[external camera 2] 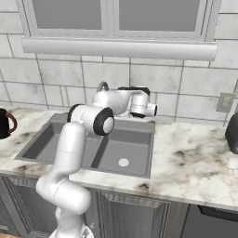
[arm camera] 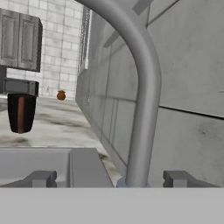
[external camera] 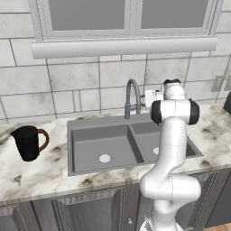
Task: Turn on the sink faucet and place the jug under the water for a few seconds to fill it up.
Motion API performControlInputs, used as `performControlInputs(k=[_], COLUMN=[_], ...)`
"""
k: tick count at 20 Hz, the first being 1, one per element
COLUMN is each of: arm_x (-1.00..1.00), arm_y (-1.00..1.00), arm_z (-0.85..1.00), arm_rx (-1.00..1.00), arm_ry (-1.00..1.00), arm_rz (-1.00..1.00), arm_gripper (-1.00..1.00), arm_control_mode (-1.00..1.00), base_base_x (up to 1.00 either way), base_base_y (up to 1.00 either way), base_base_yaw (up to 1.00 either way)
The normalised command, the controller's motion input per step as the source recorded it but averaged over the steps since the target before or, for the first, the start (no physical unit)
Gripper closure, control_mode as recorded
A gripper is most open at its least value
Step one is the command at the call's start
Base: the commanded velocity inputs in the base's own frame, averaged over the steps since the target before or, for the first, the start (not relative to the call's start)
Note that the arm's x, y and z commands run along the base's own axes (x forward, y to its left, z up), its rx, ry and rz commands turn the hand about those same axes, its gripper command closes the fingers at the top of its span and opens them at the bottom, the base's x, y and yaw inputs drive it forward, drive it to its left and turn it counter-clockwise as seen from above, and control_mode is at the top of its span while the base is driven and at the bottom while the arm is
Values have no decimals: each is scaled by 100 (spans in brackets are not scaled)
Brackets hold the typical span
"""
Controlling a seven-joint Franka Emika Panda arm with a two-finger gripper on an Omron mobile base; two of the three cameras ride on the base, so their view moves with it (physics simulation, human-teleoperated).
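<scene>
Room: tiled back wall [external camera: 67,81] w/ one window [external camera: 126,18] above, pale sill under it. One marble-look counter [external camera: 40,173] runs L to R; dark cabinet doors [external camera: 85,210] below.

One sink [external camera: 101,142], dark grey, 2 basins, set into the counter. One round pale drain [external camera: 104,158] shows in the L basin; the R basin's drain sits partly behind the arm in the left base view, plain in the right base view.

One white arm [external camera: 169,153] rises in front of the sink and reaches to the back edge, wrist next to the tap.

One faucet [external camera: 132,97], tall grey gooseneck, stands at the sink's back rim by the divider. No stream of water that I can make out under the spout.

One jug [external camera: 28,142], black w/ reddish-brown handle, upright on the counter L of the sink, well apart from tap and hand. Handle faces the sink in the left base view.

Gripper [arm camera: 114,178]: fingers spread wide, one tip either side of the faucet's base in the hand view; pipe rises between them. Can't tell if either tip touches it. Nothing clamped.

Small stuff: two wall outlets [external camera: 218,83] R of the tap; one dark object [external camera 2: 232,132] at the far R counter edge, cut off; one small orange-brown pot-like thing [arm camera: 61,95] far off in the hand view, too small to ID.
</scene>
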Motion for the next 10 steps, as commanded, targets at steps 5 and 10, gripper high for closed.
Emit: performControlInputs(k=[5, 10], arm_x=[8, 29], arm_y=[0, -45], arm_z=[-2, -13], arm_rx=[0, 1], arm_ry=[0, 0], arm_rz=[0, 0], arm_gripper=[-100, -100], arm_control_mode=[-100, -100], base_base_x=[0, 0], base_base_y=[0, 0], base_base_yaw=[0, 0])
